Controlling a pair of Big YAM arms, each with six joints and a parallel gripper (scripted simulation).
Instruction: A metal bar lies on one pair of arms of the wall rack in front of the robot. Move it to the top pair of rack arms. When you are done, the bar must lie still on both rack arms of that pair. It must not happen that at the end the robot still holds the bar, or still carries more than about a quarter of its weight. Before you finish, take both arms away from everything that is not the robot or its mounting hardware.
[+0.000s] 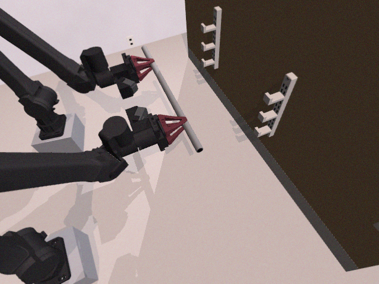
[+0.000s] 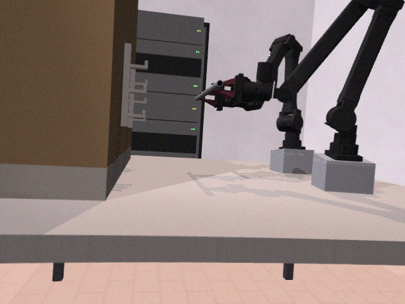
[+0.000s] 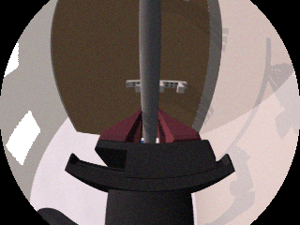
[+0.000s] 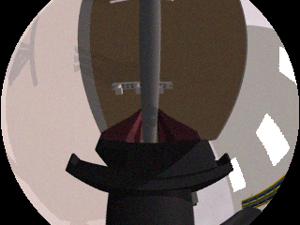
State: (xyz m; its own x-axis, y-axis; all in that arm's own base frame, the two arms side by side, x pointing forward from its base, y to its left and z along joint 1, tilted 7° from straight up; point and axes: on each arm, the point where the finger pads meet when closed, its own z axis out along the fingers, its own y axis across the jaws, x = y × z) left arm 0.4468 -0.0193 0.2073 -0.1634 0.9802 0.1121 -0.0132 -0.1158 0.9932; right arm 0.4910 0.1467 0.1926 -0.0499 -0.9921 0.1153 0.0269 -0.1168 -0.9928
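The grey metal bar (image 1: 167,88) (image 2: 207,90) (image 3: 150,56) (image 4: 150,56) hangs in the air, well in front of the wall rack and clear of it. My left gripper (image 1: 153,61) (image 3: 150,112) is shut on the bar near its far end in the top view. My right gripper (image 1: 185,119) (image 4: 149,112) is shut on it near the closer end. The rack has two uprights (image 1: 217,39) (image 1: 284,103) with three hooked arms each. The top arms (image 1: 209,28) (image 1: 273,97) are bare, as are the lower ones. The fingertips are partly hidden behind the bar in the wrist views.
The brown wall block (image 1: 321,137) (image 2: 55,82) carries the rack and has a grey base strip (image 1: 284,189). An open gap lies between bar and rack. The arms stand on grey blocks (image 2: 291,160) (image 2: 346,178). A server cabinet (image 2: 169,29) stands in the background.
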